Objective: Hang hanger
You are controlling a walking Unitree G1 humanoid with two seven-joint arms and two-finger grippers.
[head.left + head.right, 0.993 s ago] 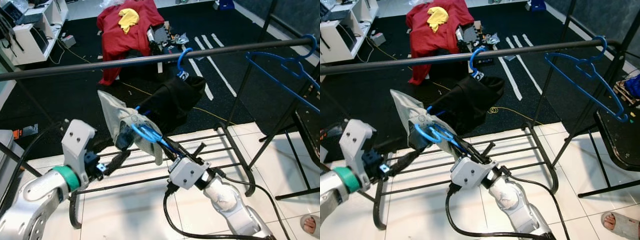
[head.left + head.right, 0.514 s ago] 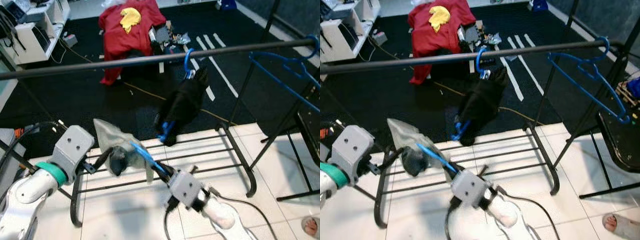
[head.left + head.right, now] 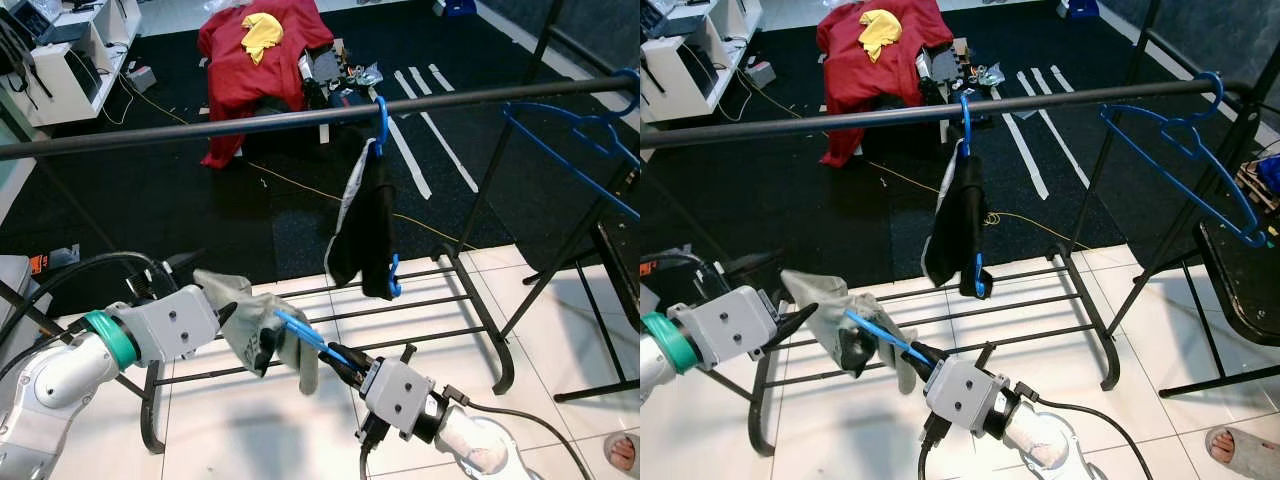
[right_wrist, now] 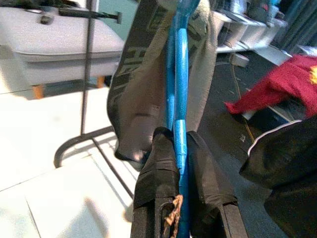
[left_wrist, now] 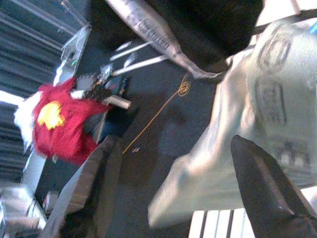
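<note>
Black cloth on the rail's blue hanger [image 3: 381, 125] now hangs straight down, edge-on and narrow, where half a second ago it was bunched and swung out at an angle; a second ago it was spread wide and low toward the grippers. The right arm has dropped lower and drawn in toward the robot since then, carrying the other garment with it.

That grey-beige garment [image 3: 250, 318] sits on a second blue hanger [image 3: 312, 340], held low in front of the rack's floor bars [image 3: 440, 300], well below the dark clothes rail [image 3: 300, 118] and not hooked on it. The hanger is bright blue plastic, thin, its bar running out of the crumpled cloth toward the right gripper [image 4: 178, 148], whose two black fingers are clamped on the bar from either side. The cloth droops in folds, with a dark lining showing at its middle.

The left gripper [image 3: 225, 315] reaches into the garment's side; its fingers [image 5: 262, 178] stand spread apart with the pale fabric between them.

An empty blue hanger [image 3: 1185, 150] hangs at the rail's far right end. A red garment [image 3: 255, 50] lies on the dark carpet beyond.
</note>
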